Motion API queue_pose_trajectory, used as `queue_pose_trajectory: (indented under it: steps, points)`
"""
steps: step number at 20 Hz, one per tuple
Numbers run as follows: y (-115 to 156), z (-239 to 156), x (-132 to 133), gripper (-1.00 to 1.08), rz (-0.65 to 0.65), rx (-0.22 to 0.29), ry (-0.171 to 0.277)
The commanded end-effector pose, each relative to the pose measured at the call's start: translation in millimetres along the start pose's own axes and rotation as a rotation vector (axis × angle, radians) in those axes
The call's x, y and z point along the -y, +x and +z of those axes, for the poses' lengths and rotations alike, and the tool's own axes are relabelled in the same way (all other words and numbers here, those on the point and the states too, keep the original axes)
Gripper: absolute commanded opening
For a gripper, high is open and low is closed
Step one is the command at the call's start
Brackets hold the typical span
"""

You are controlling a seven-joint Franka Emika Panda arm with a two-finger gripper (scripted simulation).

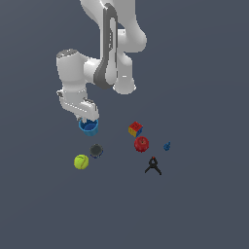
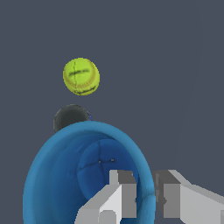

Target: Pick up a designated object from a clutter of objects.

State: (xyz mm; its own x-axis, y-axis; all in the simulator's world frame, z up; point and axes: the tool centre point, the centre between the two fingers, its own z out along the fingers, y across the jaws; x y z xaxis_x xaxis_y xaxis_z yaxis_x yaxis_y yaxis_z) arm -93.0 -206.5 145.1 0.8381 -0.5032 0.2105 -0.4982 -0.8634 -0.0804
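Note:
The bright blue cup (image 1: 89, 128) stands upright at the exterior view's left end of the clutter, directly under my gripper (image 1: 89, 119). In the wrist view the cup (image 2: 65, 175) fills the lower part of the picture. My gripper (image 2: 145, 183) straddles its rolled rim, with one finger (image 2: 120, 192) inside the cup and the other outside. Both fingers press against the wall, so the gripper is shut on the cup. I cannot tell whether the cup still rests on the floor.
Beside the cup lie a dark grey disc (image 1: 96, 150) and a yellow-green tennis ball (image 1: 81, 162). Toward the exterior view's right sit a multicoloured cube (image 1: 135, 129), a red round fruit (image 1: 141, 144), a tiny blue piece (image 1: 167, 146) and a black clamp (image 1: 153, 166).

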Motion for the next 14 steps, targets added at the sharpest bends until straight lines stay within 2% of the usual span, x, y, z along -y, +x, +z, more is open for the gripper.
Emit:
queue_pose_trajectory:
  steps: [1,14]
  points:
    - [2.7,-8.2,11.6,-1.00,0.001,-0.003,-0.001]
    - [15.5,-56.8,87.3,-1.00,0.002,-0.005,-0.007]
